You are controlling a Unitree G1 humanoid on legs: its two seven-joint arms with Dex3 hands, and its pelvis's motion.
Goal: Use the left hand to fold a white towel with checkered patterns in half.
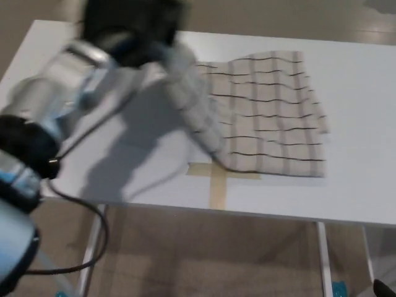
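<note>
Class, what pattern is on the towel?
The towel is off-white with a grid of thin dark lines, seen in the head view.
</note>
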